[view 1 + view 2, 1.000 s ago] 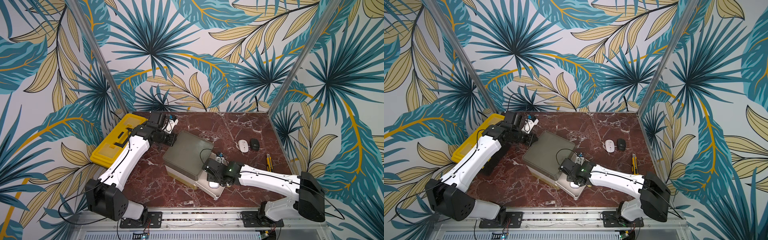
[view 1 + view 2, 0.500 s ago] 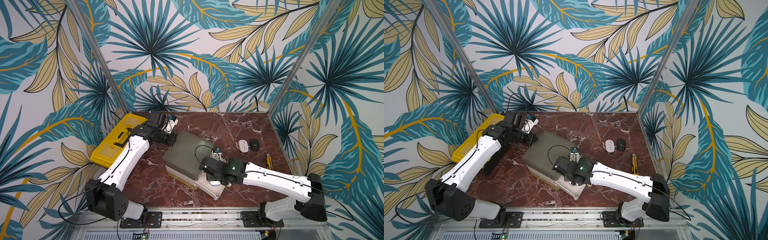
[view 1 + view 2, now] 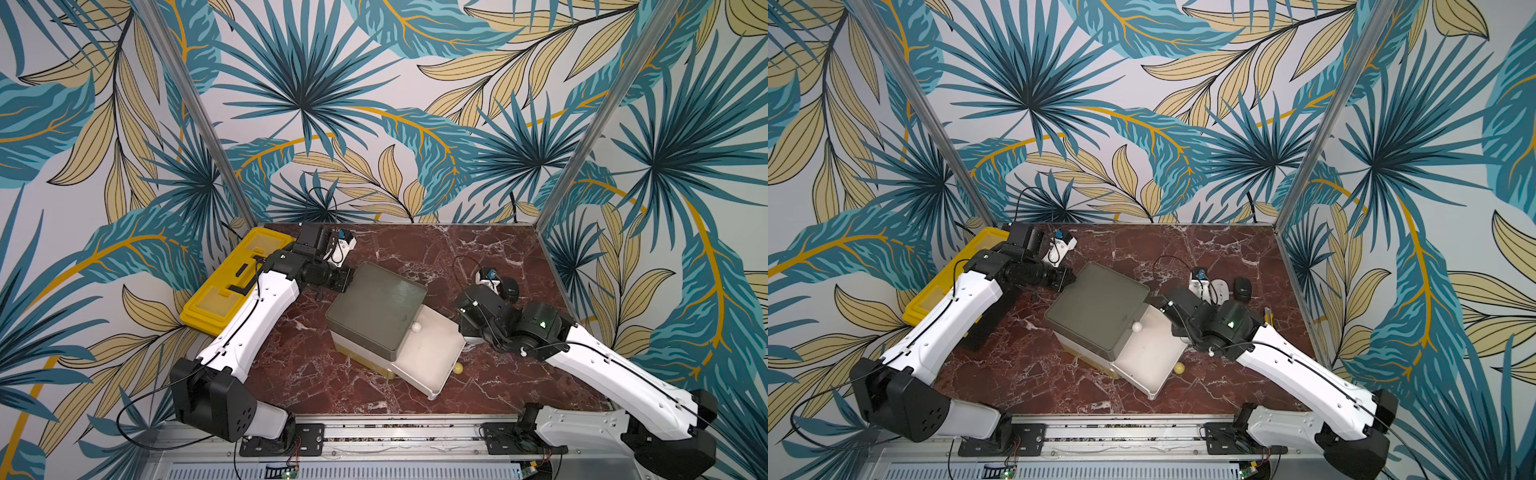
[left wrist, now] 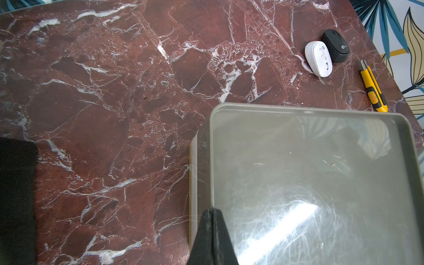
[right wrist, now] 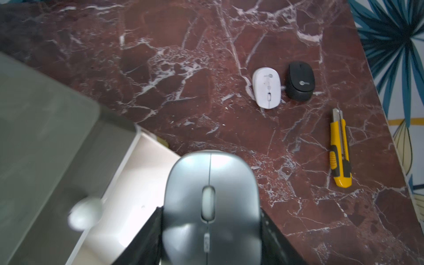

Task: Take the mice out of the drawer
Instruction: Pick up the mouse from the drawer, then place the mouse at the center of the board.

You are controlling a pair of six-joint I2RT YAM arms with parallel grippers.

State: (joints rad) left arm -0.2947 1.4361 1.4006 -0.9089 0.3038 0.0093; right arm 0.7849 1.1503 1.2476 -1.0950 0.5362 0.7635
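Right arm (image 3: 582, 353) swung clear of drawer (image 3: 432, 357), right jaws grasping silver mouse (image 5: 211, 206): extraction done, placing remains. Left jaws clenched.

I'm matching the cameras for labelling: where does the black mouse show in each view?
In a top view: black mouse, partly hidden behind the right arm.
In a top view: in the open, beside the white mouse.
Left wrist: beside the white mouse, near the knife.
Right wrist: beside the white mouse, a small gap between them.
Shared landmark: the grey box.
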